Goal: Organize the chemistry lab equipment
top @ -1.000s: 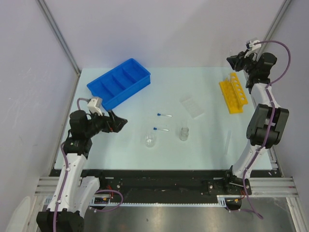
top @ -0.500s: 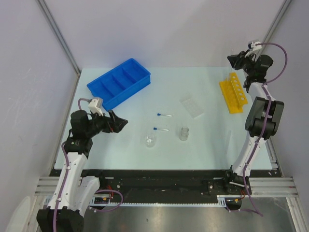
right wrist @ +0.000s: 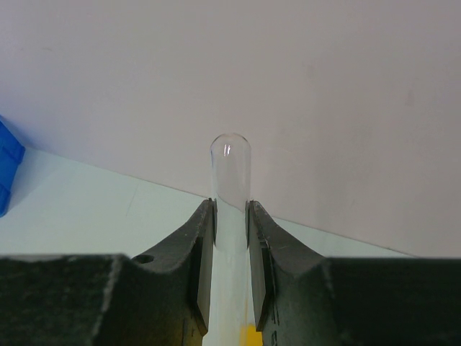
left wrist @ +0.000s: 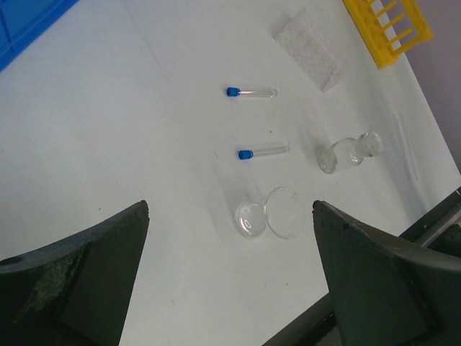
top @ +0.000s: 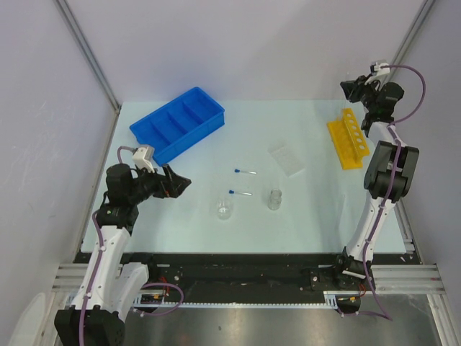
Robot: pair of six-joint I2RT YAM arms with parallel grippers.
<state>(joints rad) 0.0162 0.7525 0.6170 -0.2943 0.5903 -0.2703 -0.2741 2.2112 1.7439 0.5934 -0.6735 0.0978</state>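
Note:
My right gripper [top: 348, 88] is raised at the far right, above the yellow holed rack [top: 346, 139], and is shut on a long clear tube [right wrist: 230, 189] whose rounded end sticks out past the fingers. My left gripper [top: 181, 183] is open and empty, high at the left, pointing at the small glass beaker [top: 225, 210]. In the left wrist view the beaker [left wrist: 268, 215], the vial [left wrist: 350, 152] and two blue-capped tubes [left wrist: 250, 92] [left wrist: 262, 152] lie on the table. The clear plate [top: 287, 160] lies right of centre. The blue tray [top: 178, 124] sits far left.
Another long clear tube [left wrist: 405, 144] lies near the table's right edge in the left wrist view. Grey walls close in the back and both sides. The table's front edge [left wrist: 432, 220] runs just past the vial.
My right arm's upper links have swung further back and upright; the gripper stays high by the rack with the tube. The left arm has barely moved.

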